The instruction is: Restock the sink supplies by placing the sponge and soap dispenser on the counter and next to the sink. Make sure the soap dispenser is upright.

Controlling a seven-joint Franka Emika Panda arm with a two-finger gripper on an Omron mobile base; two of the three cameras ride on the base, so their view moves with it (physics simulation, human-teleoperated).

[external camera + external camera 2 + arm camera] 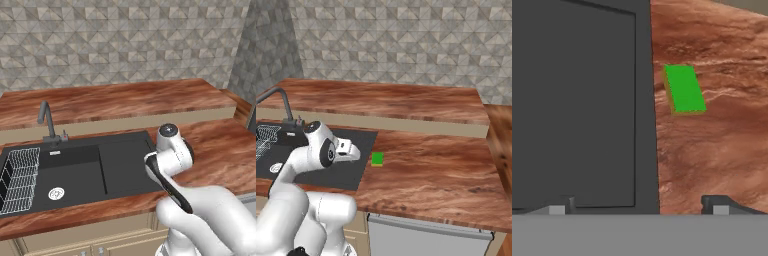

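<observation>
The sponge (pixel 377 159) lies on the counter (pixel 436 170) just beside the sink (pixel 125 165), your gripper (pixel 642 204) hangs empty with jaws wide, and you have the soap dispenser left.

No text, label, brand, number or sign can be read in any of the views.
</observation>
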